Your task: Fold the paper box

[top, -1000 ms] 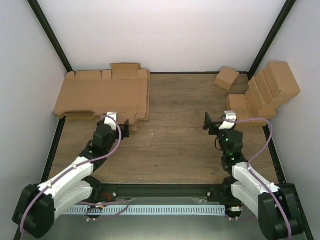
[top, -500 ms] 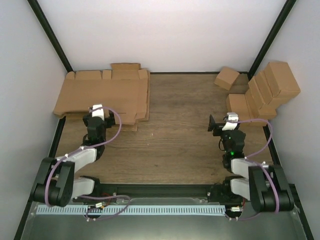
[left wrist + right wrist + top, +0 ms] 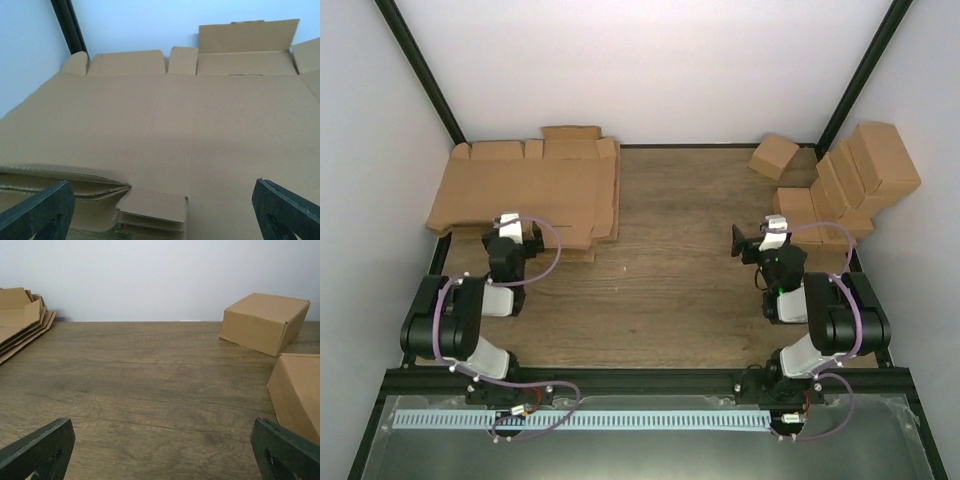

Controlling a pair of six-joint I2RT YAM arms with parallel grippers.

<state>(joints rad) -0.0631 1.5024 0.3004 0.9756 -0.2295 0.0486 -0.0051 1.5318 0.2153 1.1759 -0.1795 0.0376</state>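
A single small paper box stands apart from the other cardboard in these views. My left gripper (image 3: 512,232) (image 3: 160,215) is open and empty, drawn back to the near edge of a stack of large flat brown sheets (image 3: 530,190) (image 3: 165,125), with a small flap of the stack between its fingers. The right gripper (image 3: 765,240) (image 3: 160,450) is also open and empty, low over bare wood. Both arms are folded back close to their bases.
Several folded brown cartons (image 3: 850,180) (image 3: 297,390) lean in a row at the back right. A small cube-like carton (image 3: 773,156) (image 3: 264,322) sits beside them near the back wall. The wooden table (image 3: 670,260) lies between the piles, with black posts at the corners.
Both arms have folded back toward their bases. The left gripper moved left and slightly back along the sheet stack's near edge; the right one shifted little. Both stayed open.
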